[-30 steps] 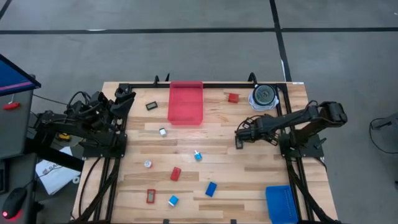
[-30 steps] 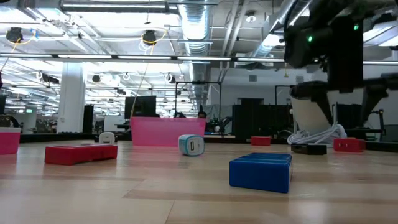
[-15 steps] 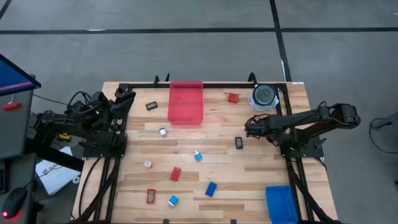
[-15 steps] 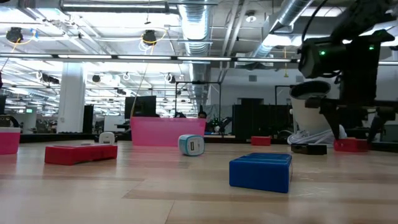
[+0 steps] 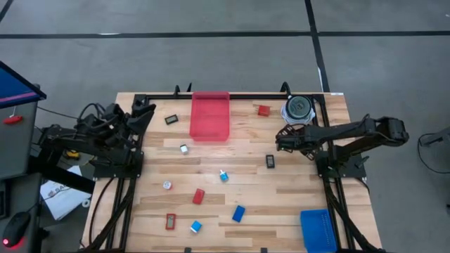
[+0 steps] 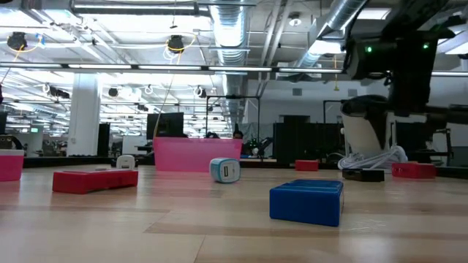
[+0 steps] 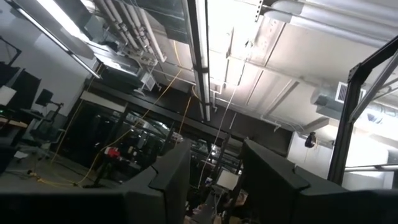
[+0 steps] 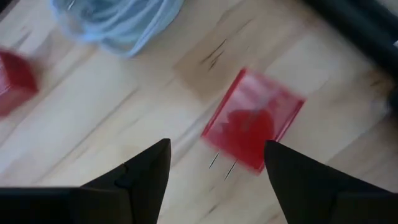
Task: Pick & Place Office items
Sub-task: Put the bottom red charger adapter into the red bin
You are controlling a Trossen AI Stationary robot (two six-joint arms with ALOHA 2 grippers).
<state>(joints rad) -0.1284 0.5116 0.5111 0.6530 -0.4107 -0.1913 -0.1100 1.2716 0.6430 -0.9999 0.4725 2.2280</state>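
Overhead, the right gripper [image 5: 278,140] hovers empty, fingers apart, near the coiled white cable [image 5: 295,117]; a flat black rectangle [image 5: 270,161] lies just beside it. Descending here would bring the fingers around a red block. Left gripper [image 7: 214,180] waits open.

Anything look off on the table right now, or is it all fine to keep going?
Nothing looks damaged or spilled. The office items lie scattered loose across the table, none in the red tray or blue tray. The right gripper hangs open and empty.
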